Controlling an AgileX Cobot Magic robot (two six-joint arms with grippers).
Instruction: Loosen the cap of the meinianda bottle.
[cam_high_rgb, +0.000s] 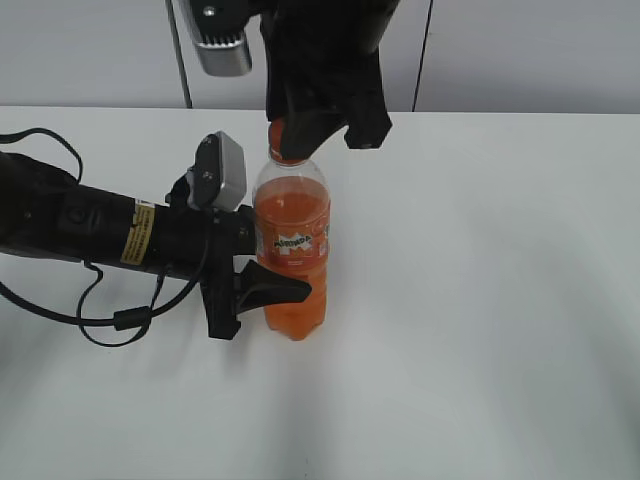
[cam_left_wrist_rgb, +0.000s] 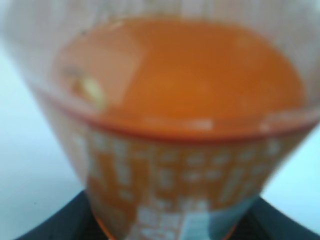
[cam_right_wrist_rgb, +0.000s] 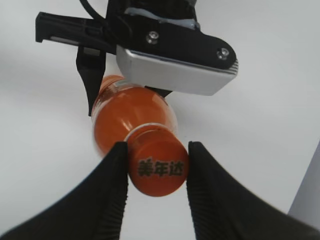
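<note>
The meinianda bottle (cam_high_rgb: 292, 250) stands upright on the white table, full of orange drink, with an orange label and white logo. My left gripper (cam_high_rgb: 262, 280) is shut on its lower body from the left; the left wrist view shows the bottle (cam_left_wrist_rgb: 180, 125) blurred and very close, filling the frame. My right gripper (cam_high_rgb: 300, 130) comes down from above and is shut on the orange cap (cam_right_wrist_rgb: 158, 167), whose dark lettering faces the right wrist camera. In the exterior view only a sliver of the cap (cam_high_rgb: 283, 143) shows under the black jaws.
The white table (cam_high_rgb: 480, 300) spreads around the bottle. The left arm's black cable (cam_high_rgb: 110, 318) loops on the table at the left. A grey wall panel stands behind the table's far edge.
</note>
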